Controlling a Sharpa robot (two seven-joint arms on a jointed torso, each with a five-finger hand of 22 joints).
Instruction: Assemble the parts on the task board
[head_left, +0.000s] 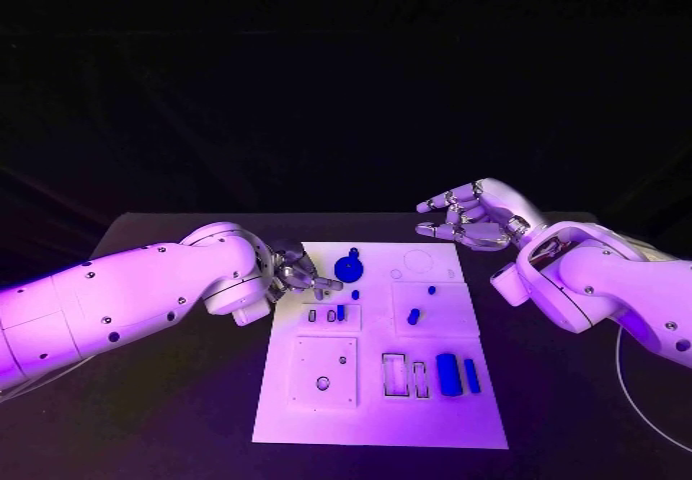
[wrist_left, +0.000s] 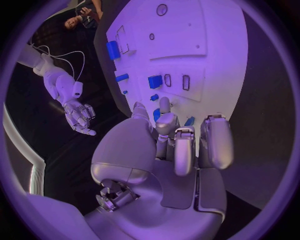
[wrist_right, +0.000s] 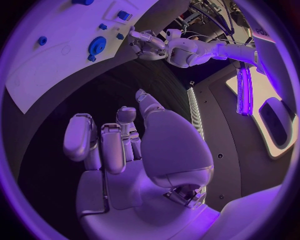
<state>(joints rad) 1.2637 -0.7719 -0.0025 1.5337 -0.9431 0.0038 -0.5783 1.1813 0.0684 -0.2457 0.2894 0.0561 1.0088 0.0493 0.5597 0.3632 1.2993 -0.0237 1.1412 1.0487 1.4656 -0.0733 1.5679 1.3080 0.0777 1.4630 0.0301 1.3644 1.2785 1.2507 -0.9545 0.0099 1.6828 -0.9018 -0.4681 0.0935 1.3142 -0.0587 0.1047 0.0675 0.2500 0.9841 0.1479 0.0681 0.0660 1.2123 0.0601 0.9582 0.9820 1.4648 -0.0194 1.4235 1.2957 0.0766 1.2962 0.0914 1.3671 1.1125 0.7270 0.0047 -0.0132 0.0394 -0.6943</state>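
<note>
Left hand (head_left: 296, 275): fingers (wrist_left: 185, 150) curled inward over the upper left corner of the white board (head_left: 378, 415). They pinch no piece; the fingertips hide what lies under them in the head view, but the wrist view shows blue pieces lying on the board beyond them.

Right hand (head_left: 469, 218): fingers (wrist_right: 114, 145) loosely spread, holding nothing, raised off the table (head_left: 173, 400) just beyond the board's upper right corner.

Board: flat in the middle of the table. A round blue disc (head_left: 351, 267) sits near its top edge, just beside the left fingers. Small blue pieces (head_left: 414, 316) lie in the middle row; two blue bars (head_left: 459, 375) lie side by side at lower right. Several recesses look unfilled, though detail there is too small to confirm.
</note>
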